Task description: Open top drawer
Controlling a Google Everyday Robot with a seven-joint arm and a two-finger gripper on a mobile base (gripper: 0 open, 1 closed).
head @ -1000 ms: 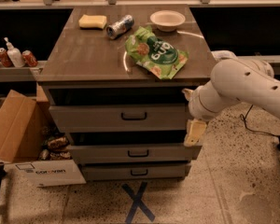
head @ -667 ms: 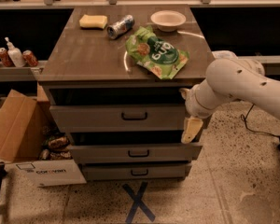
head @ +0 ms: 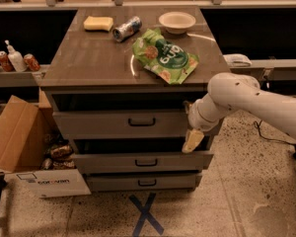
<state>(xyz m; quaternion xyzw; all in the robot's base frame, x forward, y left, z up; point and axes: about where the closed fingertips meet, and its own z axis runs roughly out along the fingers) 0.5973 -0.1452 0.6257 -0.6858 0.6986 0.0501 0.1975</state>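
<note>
- The top drawer (head: 98,125) sits directly under the table (head: 89,63), with a dark gap above its front panel; it is the highest of three drawers.
- The gripper (head: 193,141) hangs at the drawer's right end, level with its front, well apart from the handle (head: 141,122). The jaws are spread.
- The drawer is probably stiff and fairly heavy: a rigid box that slides straight out with some drag and will not flex.
- The best hold is the small dark bar handle at the panel's centre. It is thin and likely slick, so a hook or pinch there should be pulled level.
- A pull at one end may rack the drawer.
</note>
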